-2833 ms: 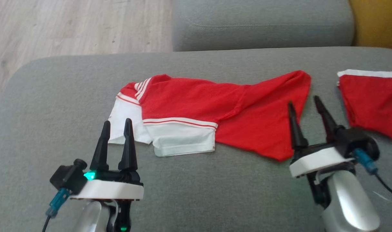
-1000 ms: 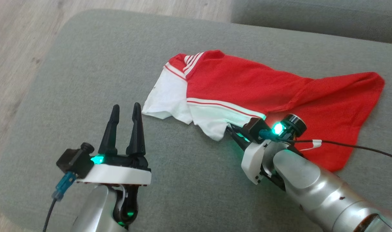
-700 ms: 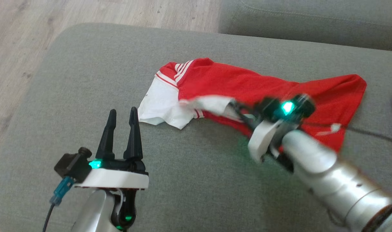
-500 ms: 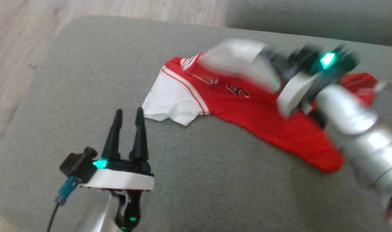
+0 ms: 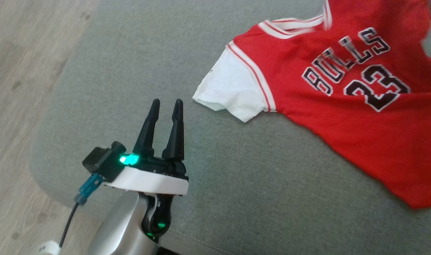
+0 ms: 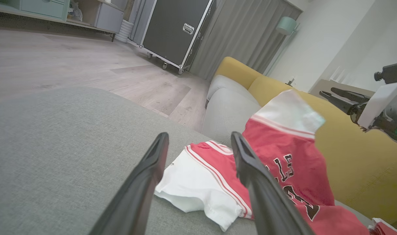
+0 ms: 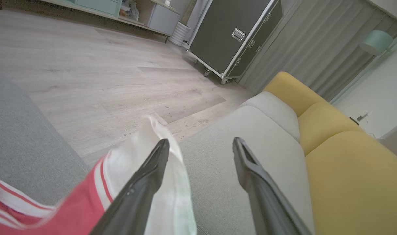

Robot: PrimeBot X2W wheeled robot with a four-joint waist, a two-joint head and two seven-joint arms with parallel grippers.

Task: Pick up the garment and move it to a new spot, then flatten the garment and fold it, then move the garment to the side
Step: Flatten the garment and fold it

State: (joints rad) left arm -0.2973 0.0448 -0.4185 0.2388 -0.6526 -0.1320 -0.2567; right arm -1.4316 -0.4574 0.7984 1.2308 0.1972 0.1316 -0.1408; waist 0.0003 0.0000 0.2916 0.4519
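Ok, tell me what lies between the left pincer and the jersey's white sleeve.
Bare grey cushion; the head view shows an empty gap from the left pincer to the white sleeve.

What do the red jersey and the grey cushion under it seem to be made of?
The jersey looks like thin, soft knit fabric, matte: it drapes and wrinkles; lettering seems printed. The cushion looks like woven upholstery cloth, matte, probably padded: fine speckled weave.

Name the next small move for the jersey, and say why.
Probably ease the left gripper forward to pinch the near white sleeve: the jersey lies front up but rumpled, and this gripper is open just short of that sleeve.
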